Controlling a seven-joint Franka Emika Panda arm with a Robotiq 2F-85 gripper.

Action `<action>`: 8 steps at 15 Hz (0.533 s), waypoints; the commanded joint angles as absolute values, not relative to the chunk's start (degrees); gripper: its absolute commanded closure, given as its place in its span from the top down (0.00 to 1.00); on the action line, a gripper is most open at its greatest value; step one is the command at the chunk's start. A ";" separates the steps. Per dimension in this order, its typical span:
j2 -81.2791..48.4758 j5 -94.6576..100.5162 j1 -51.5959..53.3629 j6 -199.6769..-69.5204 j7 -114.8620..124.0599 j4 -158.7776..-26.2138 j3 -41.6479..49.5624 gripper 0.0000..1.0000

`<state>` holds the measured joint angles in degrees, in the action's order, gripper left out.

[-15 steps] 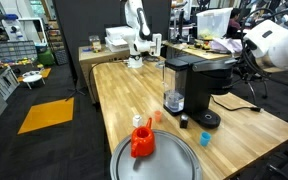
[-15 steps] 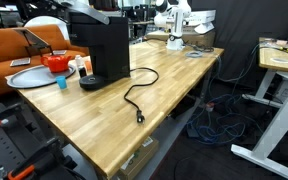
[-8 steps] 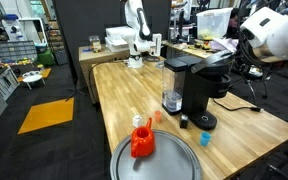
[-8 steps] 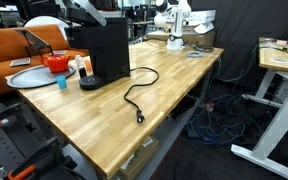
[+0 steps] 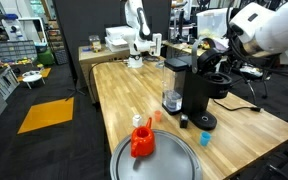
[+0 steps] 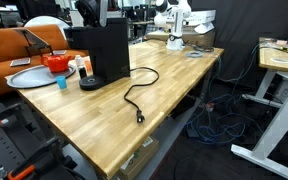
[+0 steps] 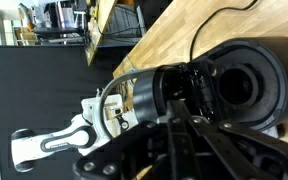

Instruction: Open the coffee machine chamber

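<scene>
Opposite exterior views over one table [image 5: 249, 125], coffee machine [image 5: 196, 95] common; wrist close-up.

Your white arm [image 5: 262, 25] hung over the coffee machine [image 5: 197, 98] on the wooden table [image 5: 124, 95]. Its closed gripper [image 5: 214, 58] sat at the chamber [image 5: 188, 66], beside the clear water tank [image 5: 172, 88].

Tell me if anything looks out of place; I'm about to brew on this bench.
One thing: a black cord running from the coffee machine lies loose on the wooden table, its end resting on the wood, seemingly unplugged. No spill shows.
</scene>
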<state>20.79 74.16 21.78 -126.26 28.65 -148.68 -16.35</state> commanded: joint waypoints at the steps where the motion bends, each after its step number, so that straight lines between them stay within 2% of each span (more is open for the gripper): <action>1: 18.62 74.10 21.58 -126.66 26.13 -146.48 -17.53 0.00; 2: 18.98 73.26 22.25 -126.82 25.62 -146.70 -18.02 0.21; 4: 21.20 70.41 24.26 -127.66 25.47 -148.13 -19.35 0.33; 5: 19.44 72.25 23.00 -126.78 27.45 -147.22 -19.37 0.14; 8: 20.41 70.85 24.11 -126.81 27.30 -147.56 -20.27 0.33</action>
<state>20.28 71.15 24.88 -126.59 27.51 -147.58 -19.55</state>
